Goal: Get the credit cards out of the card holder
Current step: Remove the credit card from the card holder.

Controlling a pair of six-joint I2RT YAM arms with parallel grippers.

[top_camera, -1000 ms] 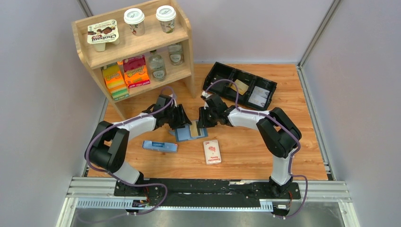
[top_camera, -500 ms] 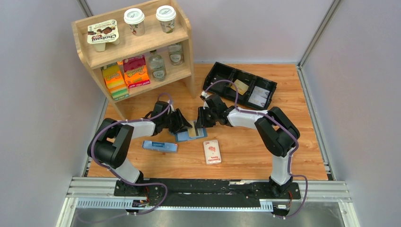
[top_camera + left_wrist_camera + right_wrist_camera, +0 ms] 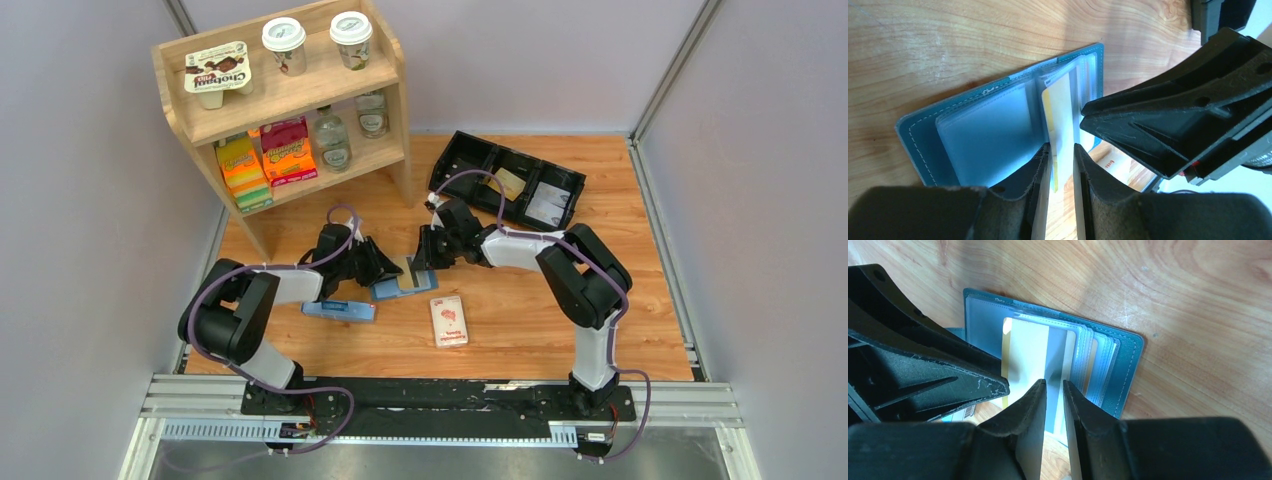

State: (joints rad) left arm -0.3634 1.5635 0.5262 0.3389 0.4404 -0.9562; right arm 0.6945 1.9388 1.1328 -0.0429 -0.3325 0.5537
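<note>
The light blue card holder (image 3: 392,291) lies open on the wooden table, its clear sleeves fanned up (image 3: 983,130) (image 3: 1125,360). One credit card (image 3: 410,272), white-faced with a gold edge (image 3: 1063,105) and a grey stripe (image 3: 1025,350), stands up out of a sleeve. My left gripper (image 3: 385,268) (image 3: 1062,147) straddles its free end, jaws narrow, a slim gap still showing beside the card. From the other side, my right gripper (image 3: 422,262) (image 3: 1053,382) is shut on the sleeve that holds this card. A tan edge (image 3: 1089,365) shows in a sleeve behind.
A white pack with a red picture (image 3: 449,320) lies just in front of the holder. A narrow pale blue box (image 3: 339,309) sits to its left. A black compartment tray (image 3: 508,180) is at the back right, a wooden shelf (image 3: 290,100) with goods at the back left.
My left gripper has narrowed its jaws round the card's end, and the left arm has sunk lower and drawn slightly left. The right gripper has hardly moved.
</note>
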